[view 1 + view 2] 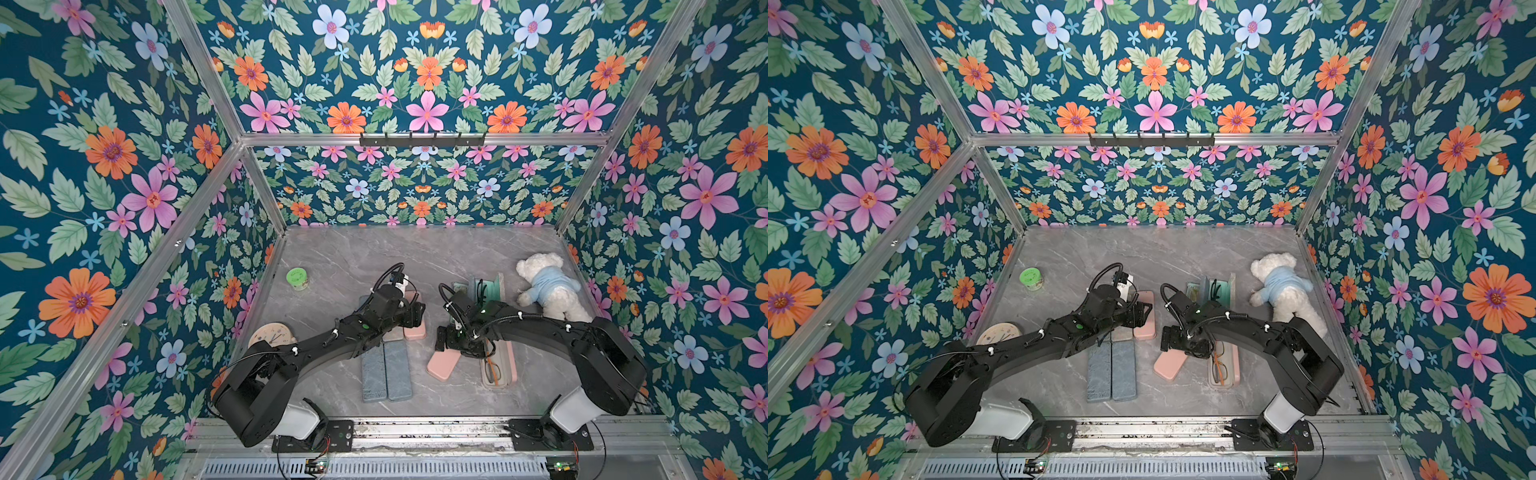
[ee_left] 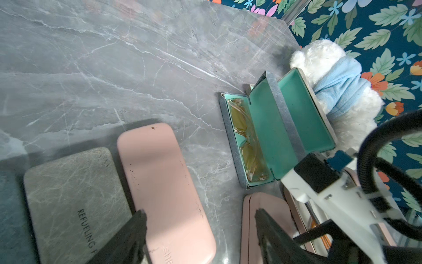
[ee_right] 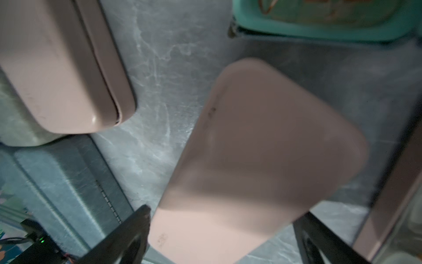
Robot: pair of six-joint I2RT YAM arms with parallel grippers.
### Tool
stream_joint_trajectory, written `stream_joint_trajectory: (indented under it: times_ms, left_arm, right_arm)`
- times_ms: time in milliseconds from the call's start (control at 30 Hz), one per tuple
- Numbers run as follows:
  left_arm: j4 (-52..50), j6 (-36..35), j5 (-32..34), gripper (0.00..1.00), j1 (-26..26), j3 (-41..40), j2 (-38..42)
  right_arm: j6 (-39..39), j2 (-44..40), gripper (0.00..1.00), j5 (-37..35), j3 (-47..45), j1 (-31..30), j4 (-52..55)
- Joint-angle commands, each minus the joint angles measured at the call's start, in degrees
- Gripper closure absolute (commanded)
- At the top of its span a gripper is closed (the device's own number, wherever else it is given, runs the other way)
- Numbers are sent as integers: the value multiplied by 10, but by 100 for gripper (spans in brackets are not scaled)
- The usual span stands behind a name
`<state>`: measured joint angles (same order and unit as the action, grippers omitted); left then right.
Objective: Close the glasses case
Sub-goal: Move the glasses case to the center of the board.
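A shut pink glasses case (image 1: 440,368) (image 3: 262,148) lies slantwise on the marble table (image 1: 415,249). My right gripper (image 1: 446,338) (image 3: 222,211) hovers open over its end, one finger on each side. Beside it, an open pink case (image 1: 498,370) holds orange-framed glasses. My left gripper (image 1: 417,311) (image 2: 199,212) is open above the edge of another shut pink case (image 2: 159,178), nothing between its fingers. Farther back stands an open teal-lined case (image 2: 285,132) with yellow-lensed glasses (image 2: 242,137) in it.
A white teddy bear (image 1: 548,286) in a blue shirt lies apart from the teal-lined case at the right wall. Two blue cases (image 1: 386,374) and a grey one (image 2: 75,194) lie under the left arm. A green jar (image 1: 297,277) and a round clock (image 1: 272,334) sit at the left.
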<state>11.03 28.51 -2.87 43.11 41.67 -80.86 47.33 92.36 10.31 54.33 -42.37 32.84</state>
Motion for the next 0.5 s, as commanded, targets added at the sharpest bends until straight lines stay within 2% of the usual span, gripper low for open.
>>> stream_joint_trajectory:
  times_ms: [0, 467]
  left_arm:
    - [6, -7, 6, 24, -2, 0, 4]
    - [8, -10, 6, 26, -2, 0, -3]
  right_arm:
    - [-5, 13, 4, -5, 6, -2, 25]
    - [-25, 76, 8, -14, 62, -26, 47]
